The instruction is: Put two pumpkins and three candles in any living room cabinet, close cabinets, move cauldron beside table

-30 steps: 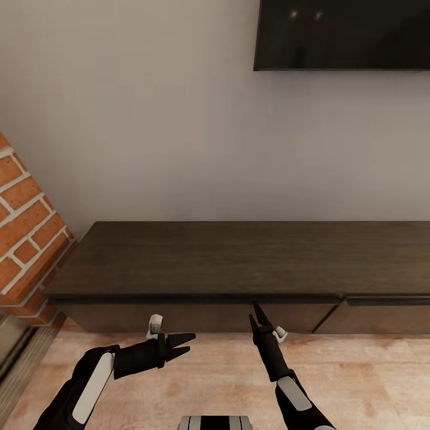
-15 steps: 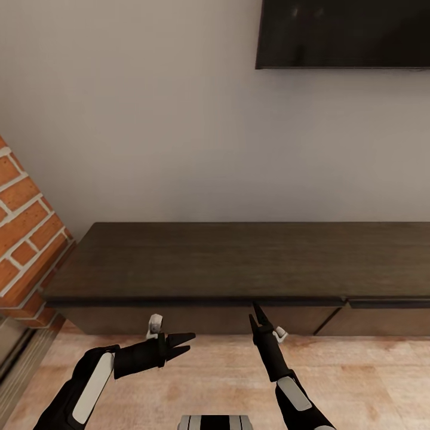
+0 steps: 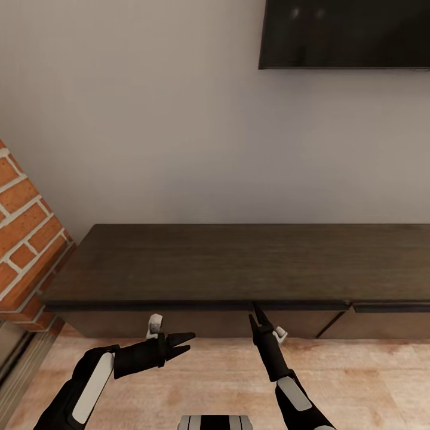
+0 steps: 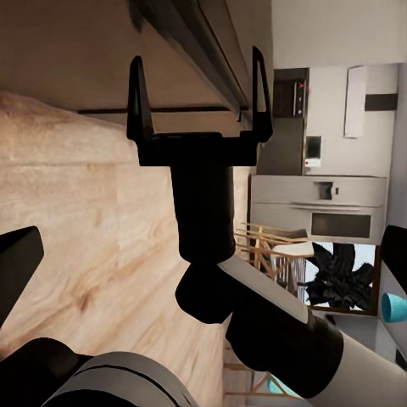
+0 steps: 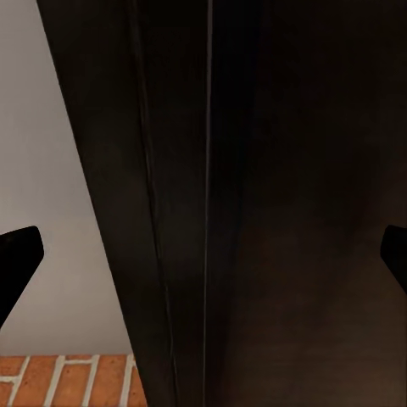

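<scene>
The long low dark-brown wood cabinet [image 3: 239, 269] stands against the pale grey wall [image 3: 149, 119], its flat handleless fronts shut and its top bare. A dark flat screen [image 3: 346, 33] hangs on the wall above it, and a red brick column [image 3: 24, 239] rises at its left end. The left gripper [image 3: 186, 345] hovers over the light wood floor [image 3: 209, 382] just before the cabinet, jaws wide open and holding nothing. The right gripper [image 3: 255, 315] points up at the cabinet's front edge, jaws spread wide and empty, as the right wrist view shows [image 4: 199, 97].
</scene>
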Motion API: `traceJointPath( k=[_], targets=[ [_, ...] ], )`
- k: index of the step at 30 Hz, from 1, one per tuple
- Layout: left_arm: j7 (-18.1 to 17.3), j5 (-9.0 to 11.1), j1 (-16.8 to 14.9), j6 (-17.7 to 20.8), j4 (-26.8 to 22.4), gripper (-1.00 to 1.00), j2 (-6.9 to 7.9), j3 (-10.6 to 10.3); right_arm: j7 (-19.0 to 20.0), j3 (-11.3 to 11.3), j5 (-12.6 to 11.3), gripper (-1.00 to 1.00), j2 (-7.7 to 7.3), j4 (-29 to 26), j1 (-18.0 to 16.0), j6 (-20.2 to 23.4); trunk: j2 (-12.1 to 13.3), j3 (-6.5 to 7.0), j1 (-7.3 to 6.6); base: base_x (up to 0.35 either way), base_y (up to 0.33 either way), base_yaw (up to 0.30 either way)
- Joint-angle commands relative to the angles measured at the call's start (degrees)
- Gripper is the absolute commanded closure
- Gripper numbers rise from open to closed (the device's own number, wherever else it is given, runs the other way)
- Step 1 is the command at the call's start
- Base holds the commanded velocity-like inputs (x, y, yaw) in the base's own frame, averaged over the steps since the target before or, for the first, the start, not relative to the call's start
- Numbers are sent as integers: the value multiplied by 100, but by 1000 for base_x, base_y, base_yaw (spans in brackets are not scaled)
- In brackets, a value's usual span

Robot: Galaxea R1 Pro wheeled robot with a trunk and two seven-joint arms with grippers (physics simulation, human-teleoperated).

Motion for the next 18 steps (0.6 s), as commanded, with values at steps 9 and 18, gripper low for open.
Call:
traceJointPath(
  k=[9, 18],
  targets=[
    [-20, -6, -2, 17, 1, -100, 1, 1, 21, -13, -33, -100, 3, 3, -3, 50, -2, -4, -1, 3, 2, 0],
    [-20, -6, -2, 17, 1, -100, 1, 1, -15, -15, -32, 100, 4, 3, -3, 62, -2, -4, -1, 0, 0, 0]
  ],
)
